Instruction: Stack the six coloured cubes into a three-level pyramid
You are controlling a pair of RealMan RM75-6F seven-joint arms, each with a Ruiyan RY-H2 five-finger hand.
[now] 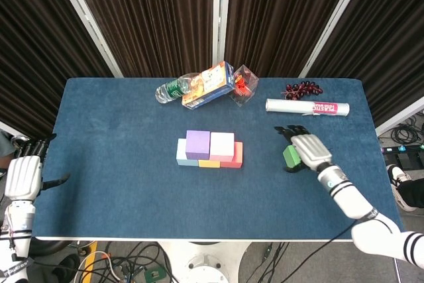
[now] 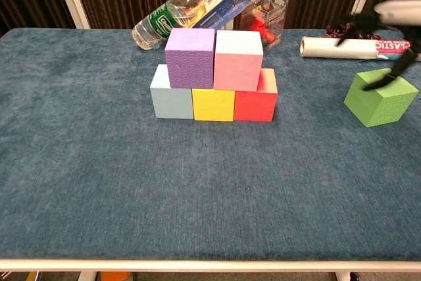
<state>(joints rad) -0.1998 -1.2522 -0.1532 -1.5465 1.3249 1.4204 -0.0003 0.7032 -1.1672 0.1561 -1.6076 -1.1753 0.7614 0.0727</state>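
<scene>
Right hand (image 1: pixel 309 150) sits over the green cube (image 2: pixel 380 97), palm down, dark fingers (image 2: pixel 389 76) spread above and across the cube's top. The fingers do not clamp the cube. Cube rests on the table (image 1: pixel 119 130), right of the stack and well apart from it.

Left hand (image 1: pixel 23 177) is off the table's left edge, fingers apart, holding nothing.

Stack at table centre, two levels built. Bottom row: pale blue cube (image 2: pixel 171 96), yellow cube (image 2: pixel 213 104), red cube (image 2: pixel 256 101), side by side and touching. Second level: purple cube (image 2: pixel 190 57) and pink cube (image 2: pixel 237 60), touching each other, resting on the bottom row. No cube on top of these two.

Far edge of table, behind the stack: a clear bottle (image 1: pixel 173 89) lying on its side, an orange-and-blue carton (image 1: pixel 211 83) leaning against it, a clear box (image 1: pixel 244 85) with something red inside. Further right: a bunch of dark grapes (image 1: pixel 302 88) and a white roll (image 1: pixel 307 107) with a pink label, just beyond the right hand.
</scene>
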